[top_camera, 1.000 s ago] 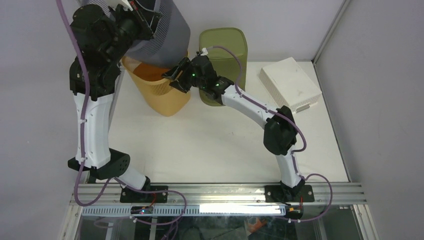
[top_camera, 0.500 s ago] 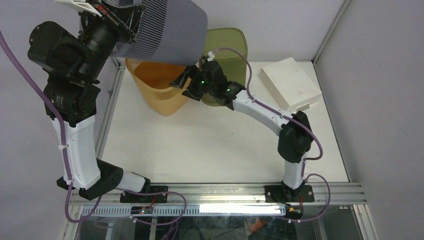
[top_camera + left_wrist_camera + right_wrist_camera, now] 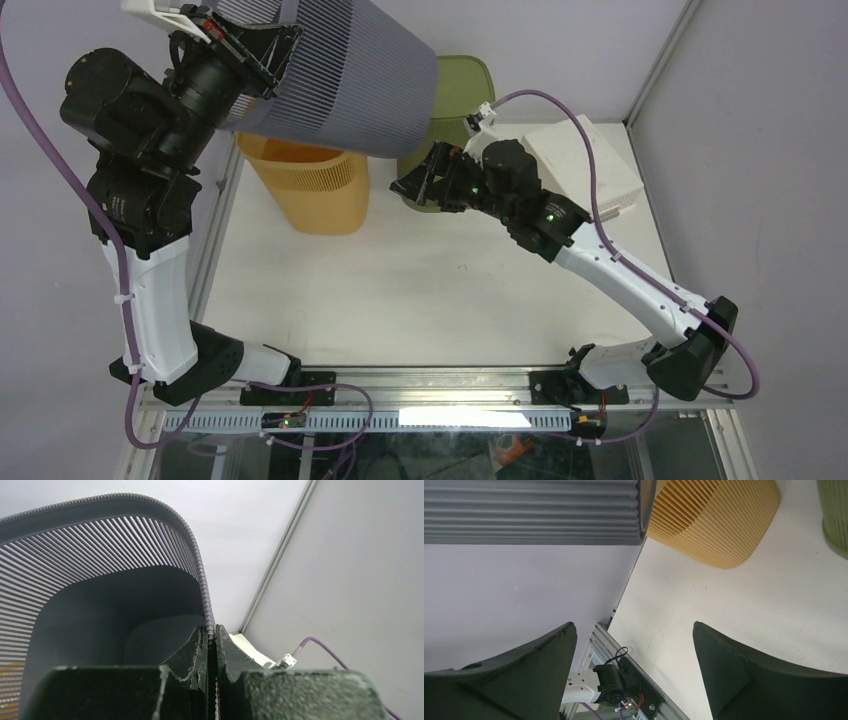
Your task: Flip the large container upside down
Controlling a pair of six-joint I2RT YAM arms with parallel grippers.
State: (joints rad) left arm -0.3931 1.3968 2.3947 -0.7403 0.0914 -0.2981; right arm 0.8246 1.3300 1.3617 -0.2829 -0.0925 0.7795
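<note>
The large grey ribbed container (image 3: 350,75) hangs in the air above the table's far left, tipped on its side with its base to the right. My left gripper (image 3: 262,45) is shut on its rim; the left wrist view shows the jaws (image 3: 211,632) pinching the beaded edge, with the dark inside of the container (image 3: 100,555) to the left. My right gripper (image 3: 405,185) is open and empty below the container's base end, in front of the green bin. In the right wrist view the fingers (image 3: 634,625) stand wide apart, with the grey container (image 3: 534,510) above.
An orange ribbed bin (image 3: 310,190) stands on the table under the grey container, also in the right wrist view (image 3: 719,525). A green bin (image 3: 455,90) stands behind the right gripper. A white box (image 3: 590,160) lies at the far right. Walls close the back and sides.
The left arm has lifted the grey container a little higher above the orange bin and tipped it to the right. The right arm has drawn back to the right, away from the orange bin.
</note>
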